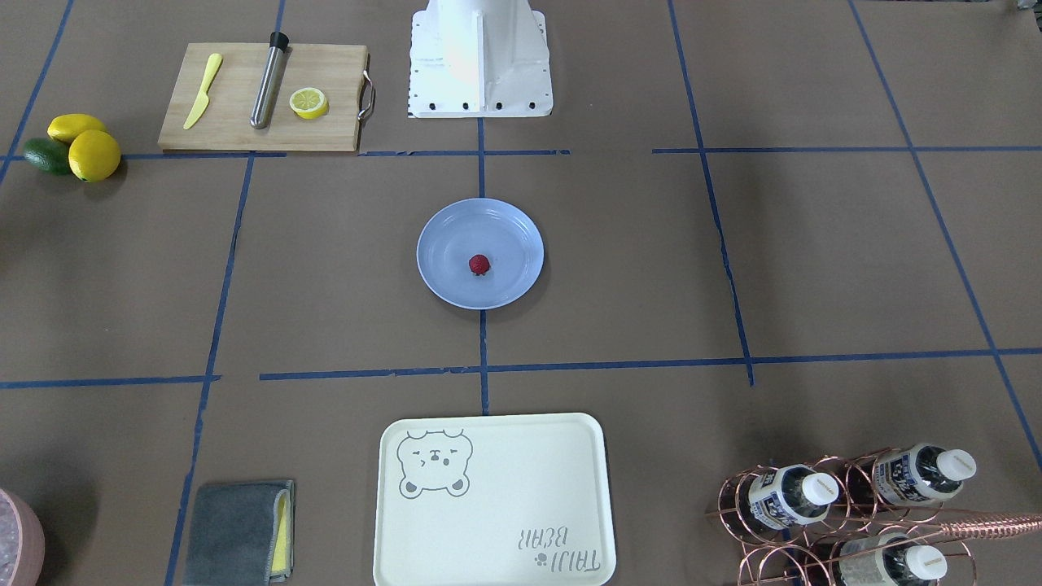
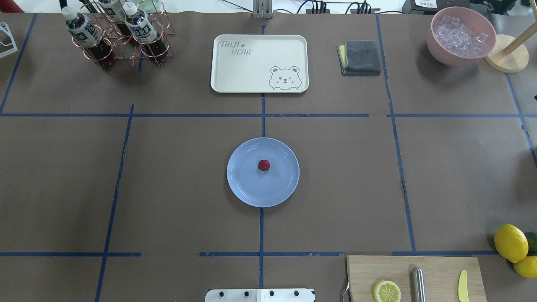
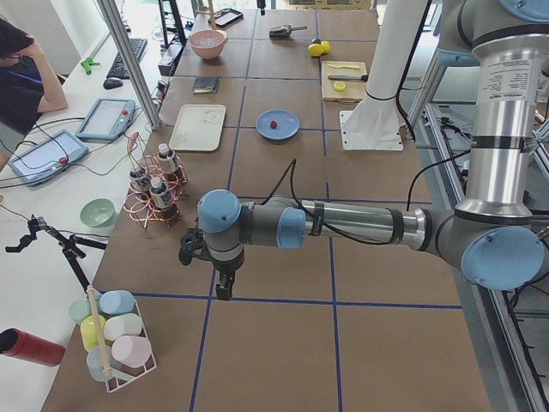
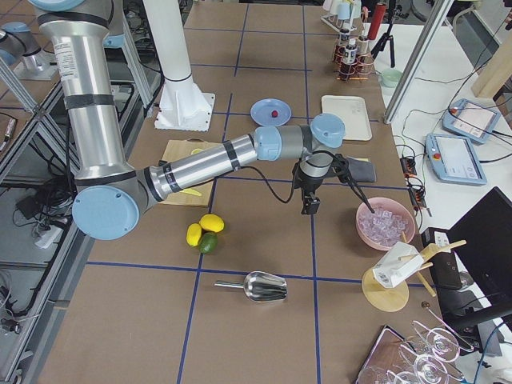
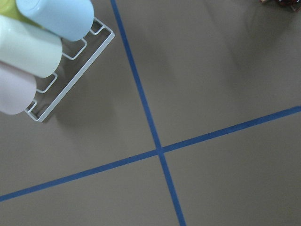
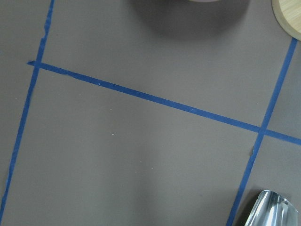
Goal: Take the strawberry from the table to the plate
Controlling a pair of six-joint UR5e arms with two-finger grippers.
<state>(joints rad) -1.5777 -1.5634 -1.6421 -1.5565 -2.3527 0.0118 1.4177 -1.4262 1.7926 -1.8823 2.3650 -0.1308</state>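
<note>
down at the bottom right of the overhead view, closest to me, a wooden cutting board (image 2: pixel 436 272) holds half a lemon (image 2: pixel 387 291). whole lemons (image 2: pixel 510 243) sit just beside it at the right edge. none of that is my job, so i leave it alone.

next, in the middle of the frame, the plate (image 2: pixel 251 191) sits right on a blue tape line of the table (image 2: pixel 168 188). the strawberry (image 2: pixel 264 165) rests inside the plate, near its middle, not on the brown paper. nothing touches it. i think the job looks done, because the berry is where it should be.

both arms hang far out to the sides, well apart from the plate. i guess that is so they don't bump it. the left gripper (image 3: pixel 223 287) points down at the table in the middle of the left side view, near a rack of cups (image 3: pixel 120 328). the right gripper (image 4: pixel 308 206) hangs near the pink bowl of ice (image 4: pixel 386 226) in the right side view. i see them only from the side cameras, so i cannot tell if their fingers are wide or pinched.

far off, along the top of the overhead view, lie the bear tray (image 2: pixel 251 67), a grey cloth (image 2: pixel 361 57) and a copper rack of bottles (image 2: pixel 121 37).
</note>
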